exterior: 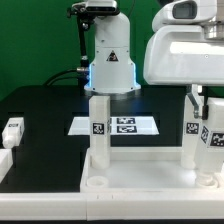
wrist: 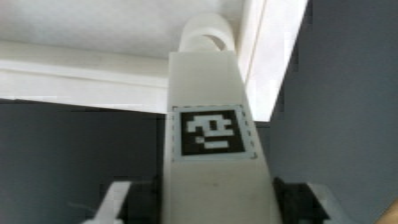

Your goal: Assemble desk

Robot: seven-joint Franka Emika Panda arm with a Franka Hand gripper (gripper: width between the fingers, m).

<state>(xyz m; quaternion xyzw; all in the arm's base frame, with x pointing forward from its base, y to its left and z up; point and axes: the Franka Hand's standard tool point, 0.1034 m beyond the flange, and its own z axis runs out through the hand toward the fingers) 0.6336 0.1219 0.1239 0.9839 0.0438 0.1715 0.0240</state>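
The white desk top [exterior: 130, 180] lies at the front of the black table. One leg [exterior: 98, 130] stands upright on it at the exterior view's left, and another leg [exterior: 189, 140] stands toward the right. My gripper [exterior: 207, 108] is shut on a third leg [exterior: 214, 145], upright over the top's right end. In the wrist view this tagged leg [wrist: 214, 130] fills the middle between my fingers [wrist: 125, 200], with the gripper [wrist: 214, 205] closed on its sides. The desk top [wrist: 71, 70] shows behind it. Whether the leg's far end touches the top is hidden.
A loose leg block [exterior: 12, 130] lies at the exterior view's left, with a white piece [exterior: 6, 160] in front of it. The marker board [exterior: 115, 125] lies flat behind the desk. The arm's base [exterior: 110, 60] stands at the back.
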